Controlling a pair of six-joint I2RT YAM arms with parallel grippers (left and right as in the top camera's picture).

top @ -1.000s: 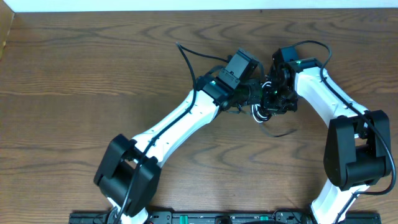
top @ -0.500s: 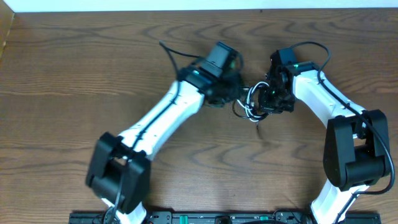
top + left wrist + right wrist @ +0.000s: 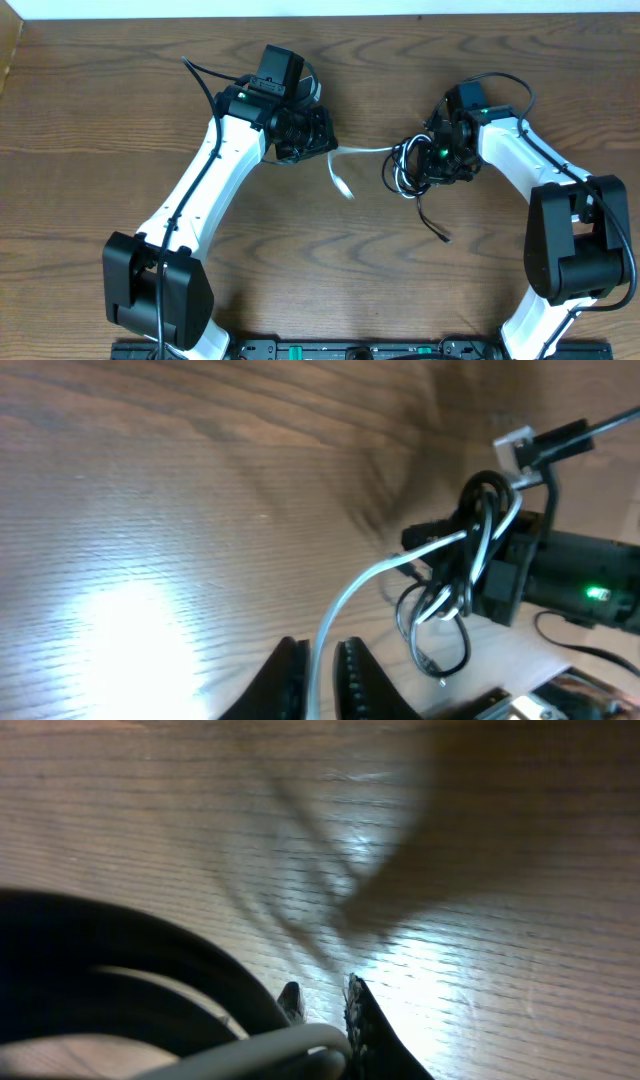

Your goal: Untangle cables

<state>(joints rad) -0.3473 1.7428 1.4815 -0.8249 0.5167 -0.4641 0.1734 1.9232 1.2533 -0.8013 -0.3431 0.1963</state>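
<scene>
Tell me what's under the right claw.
A bunched knot of black and white cables sits beneath the right claw, over the wooden table. One white cable runs off to the left claw. Which strands the claw pinches is covered by its own body.

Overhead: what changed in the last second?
Left pincer swung away toward the image left, shut on a white cable, drawing it out of the tangled bundle into a stretched span between the arms. Right pincer stayed about where it was, gripping the bundle.
</scene>
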